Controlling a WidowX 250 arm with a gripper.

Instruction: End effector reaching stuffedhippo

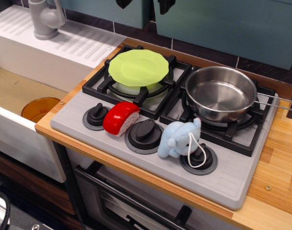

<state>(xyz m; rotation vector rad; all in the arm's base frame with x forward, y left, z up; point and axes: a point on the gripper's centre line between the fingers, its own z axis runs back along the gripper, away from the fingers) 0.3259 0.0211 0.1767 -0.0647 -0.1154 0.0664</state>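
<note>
The stuffedhippo [177, 139] is a small pale blue plush. It sits on the grey stove front between the middle knob [145, 132] and the right knob [199, 159], with its white cord loop draped over the right knob. Only the two black fingertips of my gripper [144, 5] show at the top edge, in front of the teal back wall. They hang far apart with nothing between them, well behind and above the hippo. The arm is out of view.
A red-and-white rounded toy [120, 117] lies between the left knob [95, 116] and the middle knob. A green plate [139, 67] covers the left burner. A steel pot [221, 93] sits on the right burner, handle pointing right. A sink with a grey faucet [43, 19] and an orange bowl [39, 108] is at the left.
</note>
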